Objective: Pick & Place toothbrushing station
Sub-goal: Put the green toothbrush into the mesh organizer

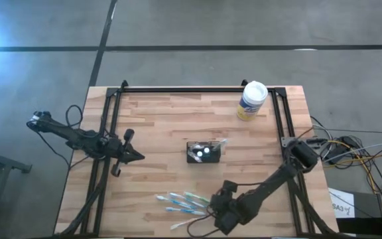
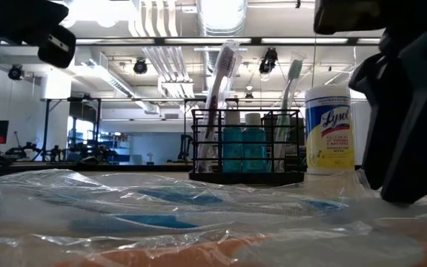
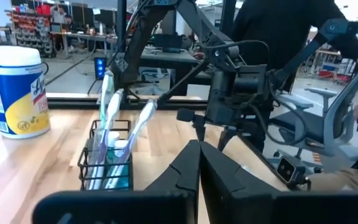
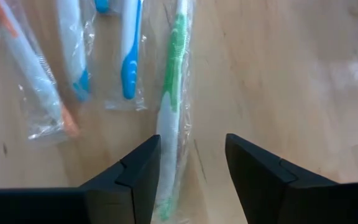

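Observation:
The toothbrushing station (image 1: pixel 204 153) is a small black wire rack standing on its base at the table's middle. It holds upright toothbrushes and small blue bottles, as the low view (image 2: pixel 247 148) and the left wrist view (image 3: pixel 107 158) show. My left gripper (image 1: pixel 136 157) is shut and empty, left of the station and pointing at it (image 3: pixel 199 163). My right gripper (image 1: pixel 216 201) is open and low over the table near the front edge. Its fingers stand on either side of a green wrapped toothbrush (image 4: pixel 171 118); whether one touches it I cannot tell.
Several wrapped toothbrushes (image 1: pixel 181 202) lie on the table left of my right gripper, near the front edge. A white-lidded, yellow-labelled canister (image 1: pixel 252 99) stands at the far right. A black frame (image 1: pixel 197 88) runs along the table's far and side edges. A person (image 3: pixel 291 37) is beyond the table.

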You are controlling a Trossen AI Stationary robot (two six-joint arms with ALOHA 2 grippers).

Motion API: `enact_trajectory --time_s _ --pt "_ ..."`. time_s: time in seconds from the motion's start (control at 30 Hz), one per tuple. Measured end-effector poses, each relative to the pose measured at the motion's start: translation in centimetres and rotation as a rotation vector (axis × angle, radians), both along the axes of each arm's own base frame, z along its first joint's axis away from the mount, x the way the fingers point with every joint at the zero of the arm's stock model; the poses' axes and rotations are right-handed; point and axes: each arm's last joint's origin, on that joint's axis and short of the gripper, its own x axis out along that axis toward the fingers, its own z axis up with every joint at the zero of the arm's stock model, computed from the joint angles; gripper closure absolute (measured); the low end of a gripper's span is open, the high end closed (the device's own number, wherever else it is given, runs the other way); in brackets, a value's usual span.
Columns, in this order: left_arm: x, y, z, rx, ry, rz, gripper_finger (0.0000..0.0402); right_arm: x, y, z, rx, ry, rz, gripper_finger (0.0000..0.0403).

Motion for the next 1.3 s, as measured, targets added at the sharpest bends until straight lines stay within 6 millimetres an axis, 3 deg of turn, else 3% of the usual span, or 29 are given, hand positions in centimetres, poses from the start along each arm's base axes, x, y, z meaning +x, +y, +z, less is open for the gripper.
enact_trajectory --time_s 0.37,0.63,0.77,0.97,1.07,1.2,1.3 --pt "0.0 0.0 0.0 -0.043 0.010 0.003 0.0381 -0.5 -0.9 -1.3 -0.016 0.036 0.013 0.0267" --pt "0.0 0.0 0.0 -0.070 0.017 0.009 0.0381 -1.0 -1.7 -0.6 -0.080 0.044 0.007 0.0377" --pt "0.1 0.0 -0.5 -0.076 0.039 0.010 0.0382 -1.9 -2.1 2.7 -0.108 -0.035 -0.001 0.0383" --pt "0.2 0.2 -1.9 -0.054 0.028 0.086 0.0385 -4.3 -1.9 8.9 -0.203 -0.308 0.027 0.0383" --pt "0.2 0.6 -3.3 -0.091 -0.019 0.236 0.0384 -5.3 -2.6 11.8 -0.287 -0.431 0.051 0.0383" --pt "0.1 1.5 -4.7 -0.211 0.002 0.569 0.0387 -5.2 -4.2 14.7 -0.313 -0.514 0.179 0.0383" --pt "0.1 1.6 -4.8 -0.254 0.012 0.632 0.0391 -5.1 -5.3 16.2 -0.372 -0.596 0.273 0.0384"
